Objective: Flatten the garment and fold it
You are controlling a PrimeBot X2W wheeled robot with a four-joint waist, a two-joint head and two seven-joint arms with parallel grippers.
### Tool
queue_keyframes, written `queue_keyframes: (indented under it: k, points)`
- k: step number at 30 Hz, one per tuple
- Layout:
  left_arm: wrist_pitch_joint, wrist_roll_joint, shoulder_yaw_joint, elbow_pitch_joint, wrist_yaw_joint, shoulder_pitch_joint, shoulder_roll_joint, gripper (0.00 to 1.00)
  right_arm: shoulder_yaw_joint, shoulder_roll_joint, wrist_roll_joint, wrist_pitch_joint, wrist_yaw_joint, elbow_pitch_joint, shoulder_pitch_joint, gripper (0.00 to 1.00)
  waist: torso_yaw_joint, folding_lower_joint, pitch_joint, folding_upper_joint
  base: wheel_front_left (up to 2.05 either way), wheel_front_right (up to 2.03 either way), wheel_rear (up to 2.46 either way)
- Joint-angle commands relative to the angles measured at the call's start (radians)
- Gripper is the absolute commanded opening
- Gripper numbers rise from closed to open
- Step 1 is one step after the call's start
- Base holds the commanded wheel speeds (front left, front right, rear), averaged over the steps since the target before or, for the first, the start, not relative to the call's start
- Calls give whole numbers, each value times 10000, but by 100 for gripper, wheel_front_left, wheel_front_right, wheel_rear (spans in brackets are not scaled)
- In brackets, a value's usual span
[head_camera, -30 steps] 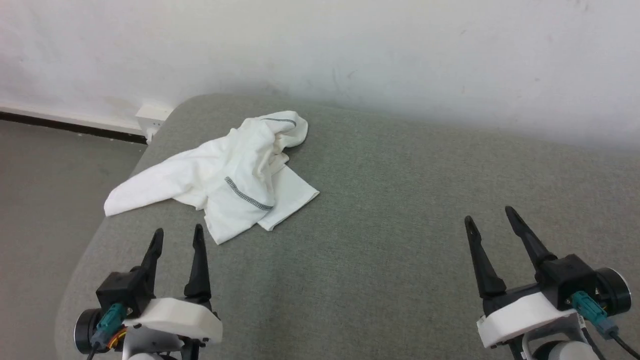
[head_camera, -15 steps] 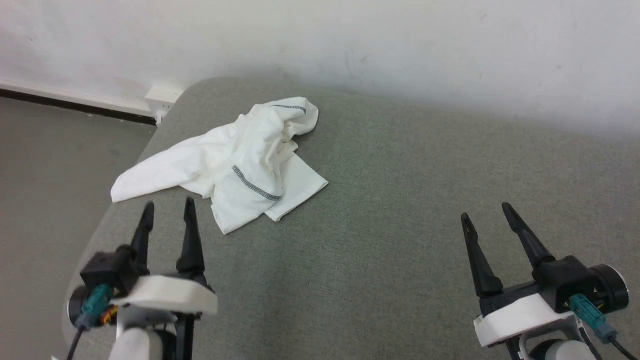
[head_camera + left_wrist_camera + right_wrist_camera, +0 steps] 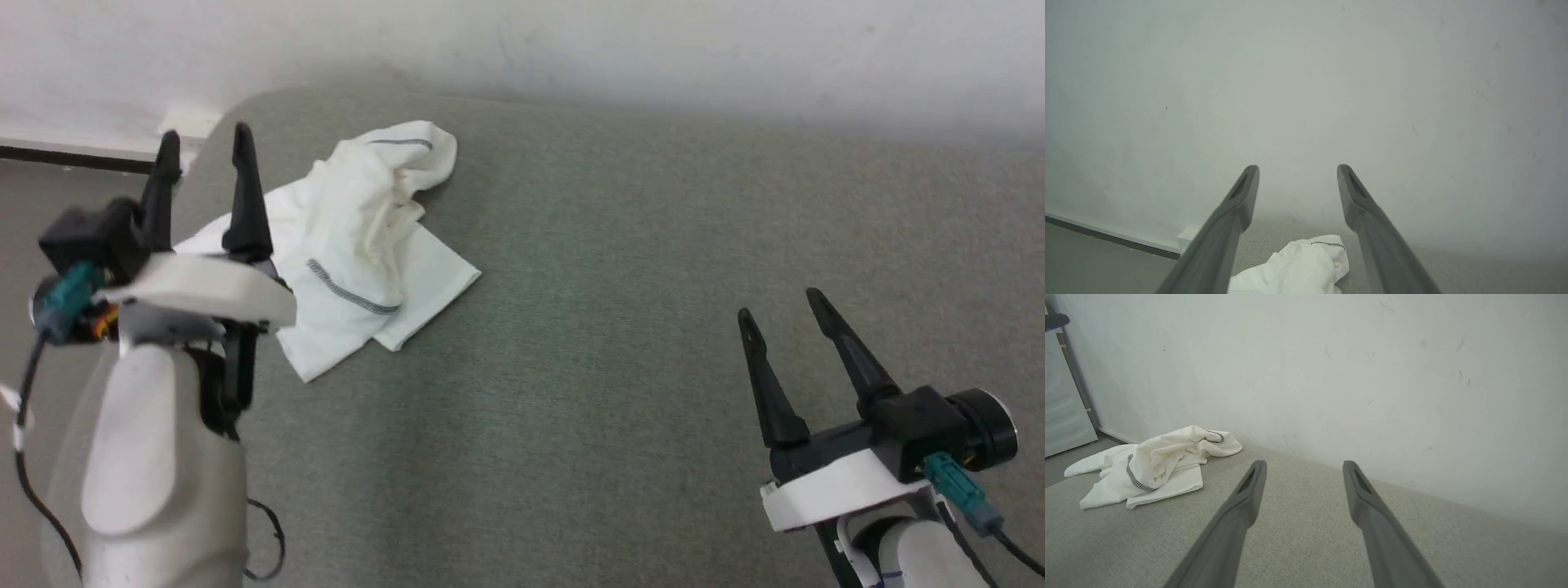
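The garment (image 3: 359,245) lies crumpled on the grey padded surface (image 3: 620,310) at its far left, white with grey-black zigzag seams. It shows too in the right wrist view (image 3: 1155,465) and at the bottom of the left wrist view (image 3: 1298,269). My left gripper (image 3: 204,139) is raised above the garment's left part, open, nothing between its fingers, and the arm hides the cloth's left end. Low at the right, my right gripper (image 3: 780,302) stands open over bare surface, well apart from the garment.
A white wall (image 3: 571,41) runs close behind the padded surface. At the far left the surface's rounded corner drops to a grey floor (image 3: 33,196), with a white box (image 3: 186,122) at the wall's foot. Bare surface stretches between the garment and my right gripper.
My left arm has risen and moved forward, from low at the near left to above the garment's left part. The camera has shifted too. The right gripper has barely moved.
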Motion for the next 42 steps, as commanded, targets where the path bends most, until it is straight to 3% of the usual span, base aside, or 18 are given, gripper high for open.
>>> queue_keyframes:
  k: [1,11,18,24,25,26,27,28,33,42]
  points:
    - [204,-87,34,407,-129,-573,232,100,-5,18,58,-119,-7,-11,-234,100,-654,-1,628,1,0,0,0]
    - [2734,-642,17,3934,-436,-2301,1525,100,42,22,368,-402,-8,191,-730,100,-1610,-1,1748,1,0,0,0]
    - [4187,-1242,95,6288,-591,-2848,1934,100,123,24,533,-594,-8,377,-995,100,-1839,-1,2212,1,0,0,0]
    - [6422,-1582,-99,8001,-649,-3453,2080,100,224,26,636,-734,-9,466,-1175,100,-1904,-1,2422,1,0,0,0]
    - [6942,-1650,-182,8263,-690,-3525,2050,47,246,26,649,-757,-9,498,-1196,100,-1910,-1,2420,1,0,0,0]
    - [7301,-1763,-193,8438,-723,-3619,2044,15,258,26,656,-779,-9,524,-1211,100,-1905,-1,2426,1,0,0,0]
    - [7456,-1879,-167,8532,-748,-3708,2062,0,268,27,667,-801,-9,549,-1224,100,-1899,-1,2425,1,0,0,0]
    - [7554,-1943,-180,8611,-770,-3764,2098,0,284,27,684,-823,-9,583,-1236,100,-1904,-1,2405,1,0,0,0]
    - [6742,-1935,-294,8494,-789,-3906,2252,0,202,28,599,-899,-9,790,-1196,100,-1817,-1,2010,1,0,0,0]
    - [2248,-1082,-822,7066,-571,-4294,2225,0,-260,28,624,-901,-9,893,-802,100,-1508,-1,682,1,0,0,0]
